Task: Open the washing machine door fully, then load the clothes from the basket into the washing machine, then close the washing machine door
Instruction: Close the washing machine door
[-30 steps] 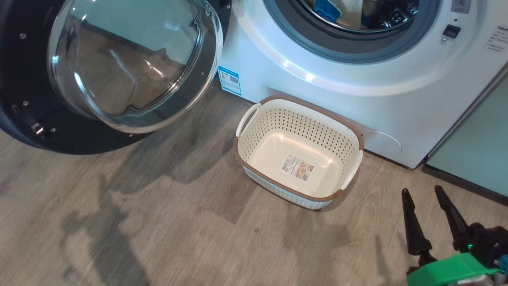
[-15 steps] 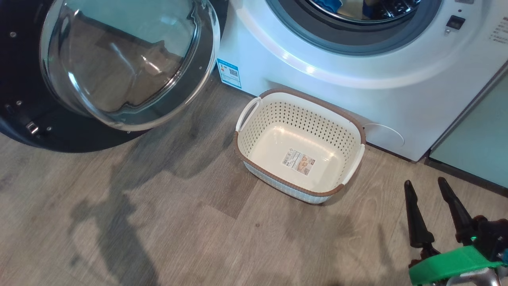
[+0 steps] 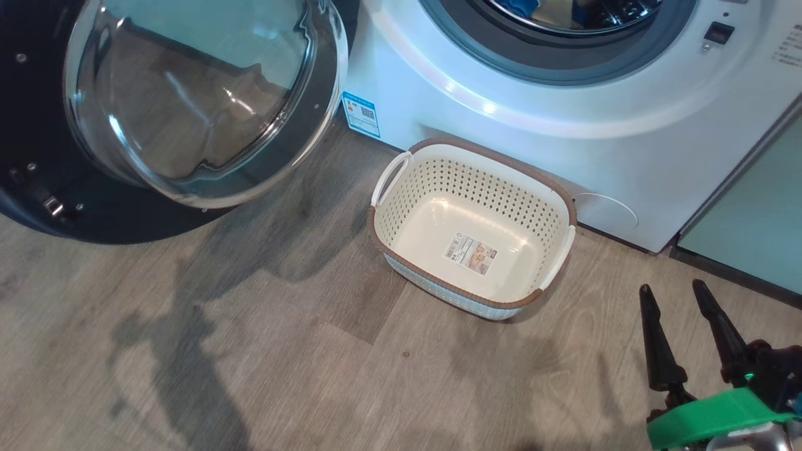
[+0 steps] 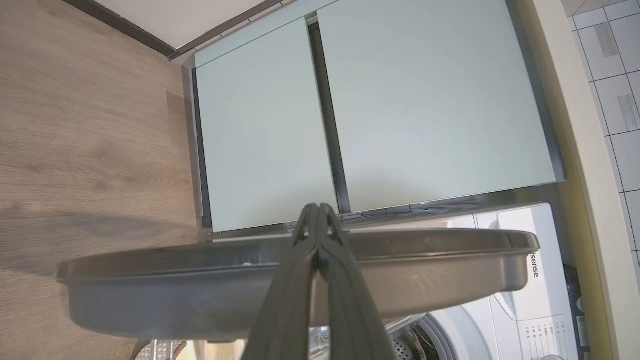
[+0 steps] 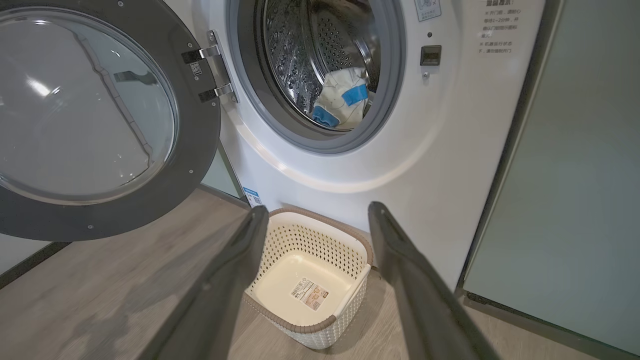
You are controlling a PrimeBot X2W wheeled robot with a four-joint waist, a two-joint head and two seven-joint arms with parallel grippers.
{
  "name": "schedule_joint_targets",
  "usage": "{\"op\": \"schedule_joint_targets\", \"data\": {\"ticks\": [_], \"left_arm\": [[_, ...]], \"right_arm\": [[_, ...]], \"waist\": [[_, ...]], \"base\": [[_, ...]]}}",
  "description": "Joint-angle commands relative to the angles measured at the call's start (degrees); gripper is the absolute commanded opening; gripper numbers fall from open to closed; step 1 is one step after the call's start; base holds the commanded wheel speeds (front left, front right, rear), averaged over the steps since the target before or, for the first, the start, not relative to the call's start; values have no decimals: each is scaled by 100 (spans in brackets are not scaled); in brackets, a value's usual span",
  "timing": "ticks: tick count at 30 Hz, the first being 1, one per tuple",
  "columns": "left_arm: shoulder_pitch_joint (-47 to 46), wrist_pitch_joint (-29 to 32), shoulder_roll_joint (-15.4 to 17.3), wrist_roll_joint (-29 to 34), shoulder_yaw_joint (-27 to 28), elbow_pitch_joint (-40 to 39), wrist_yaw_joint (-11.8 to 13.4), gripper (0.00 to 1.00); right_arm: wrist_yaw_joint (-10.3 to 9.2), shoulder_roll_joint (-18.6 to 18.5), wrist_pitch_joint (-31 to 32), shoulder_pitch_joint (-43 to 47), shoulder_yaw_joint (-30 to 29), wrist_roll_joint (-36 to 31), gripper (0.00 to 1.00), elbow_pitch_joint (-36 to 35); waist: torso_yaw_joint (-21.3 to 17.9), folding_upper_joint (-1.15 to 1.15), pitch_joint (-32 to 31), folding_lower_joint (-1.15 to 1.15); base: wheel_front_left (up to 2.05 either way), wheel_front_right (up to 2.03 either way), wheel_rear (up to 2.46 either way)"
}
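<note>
Well, from the head view, the big white front-loading washing machine [image 3: 564,156] stands with its round mouth open. Its large round door [image 3: 37,188], with a shiny black rim and a bulging clear glass middle, is swung wide out to the left of the washing machine. The small cream plastic basket [image 3: 476,194], with holes in its sides and a brown rim, sits on the grey wooden floor [image 3: 282,351] just in front of the washing machine. Its bottom is bare, with a label on it. A bit of the pale yellow and blue clothes [image 3: 520,6] peeps out from inside the washing machine. The right gripper [image 3: 671,288] is in front of the washing machine, well apart from the basket. Its two dark fingers are spread and hold nothing.

From the left wrist, the left gripper [image 4: 317,212] has its fingers pressed tight together. They cross the grey edge of the door [image 4: 150,285], and I cannot tell if they touch it. Two pale green cabinet doors [image 4: 400,100] stand next to the washing machine [image 4: 525,300].

From the right wrist, the right gripper [image 5: 317,207] is spread wide. The basket [image 5: 325,240] shows between its fingers, close to the foot of the washing machine [image 5: 450,150]. The clothes [image 5: 340,97] lie low in the steel drum [image 5: 300,50] inside the washing machine. The door [image 5: 200,125] hangs open at its left side.
</note>
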Motion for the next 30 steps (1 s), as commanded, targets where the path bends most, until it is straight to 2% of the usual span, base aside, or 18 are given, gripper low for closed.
{"op": "schedule_joint_targets", "data": {"ticks": [1,10,15,30], "left_arm": [[-125,134,308,-57,88,-192,-42,0],[-43,490,285,-225,140,-286,-74,0],[89,889,276,-455,241,-448,-105,0],[811,1858,12,-840,272,-1446,-188,0]], "right_arm": [[-16,-118,-2,-248,102,-22,100,-199],[-16,-106,-6,-238,98,-21,100,-190],[-16,-99,-15,-232,103,-17,100,-178],[-16,-53,-42,-224,77,5,100,-166]], "waist": [[-6,0,-3,0],[12,0,-14,0],[22,0,-37,0],[87,0,-70,0]], "base": [[0,0,0],[0,0,0],[0,0,0],[0,0,0]]}}
